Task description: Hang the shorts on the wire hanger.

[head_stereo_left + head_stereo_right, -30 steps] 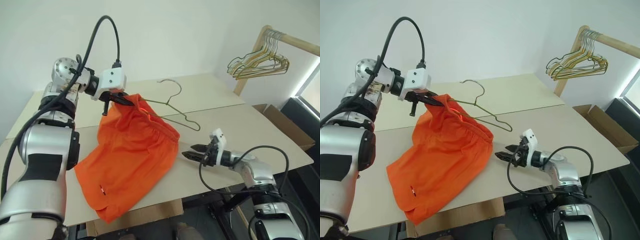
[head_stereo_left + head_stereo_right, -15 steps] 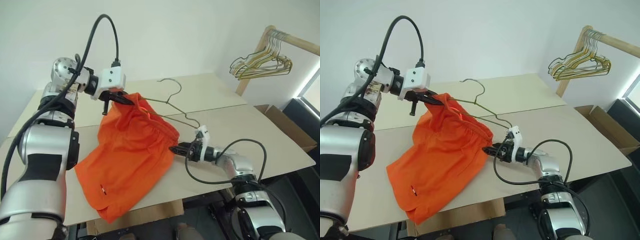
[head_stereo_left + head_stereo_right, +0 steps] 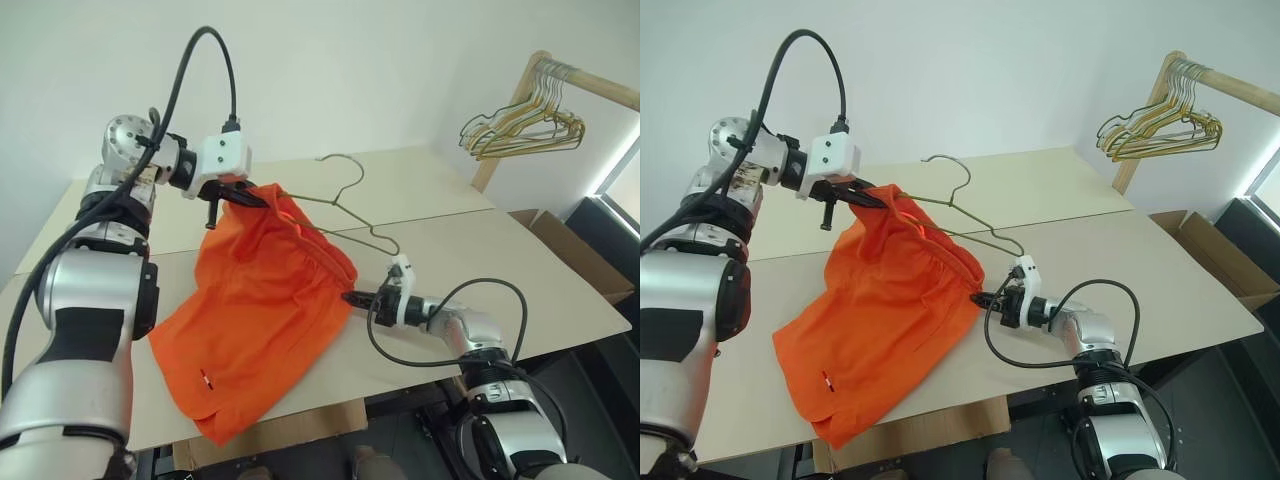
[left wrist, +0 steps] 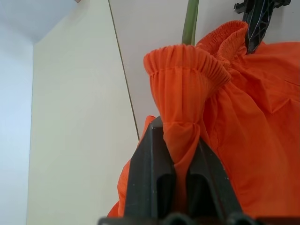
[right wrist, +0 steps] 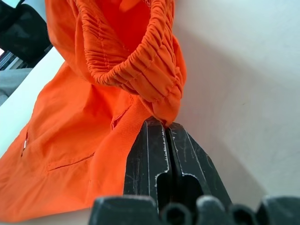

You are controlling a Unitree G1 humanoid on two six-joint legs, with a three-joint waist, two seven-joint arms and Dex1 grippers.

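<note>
Now shorts (image 3: 262, 320) pinched at waistband by left gripper (image 4: 182, 140), raised; right gripper (image 5: 166, 129) clenched on opposite waistband edge. Waistband best stretched taut, hanger (image 3: 345, 210) kept threaded.

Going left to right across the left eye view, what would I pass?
Left hand → orange shorts → right hand → bunch of hangers on the wooden rail → cardboard box.
</note>
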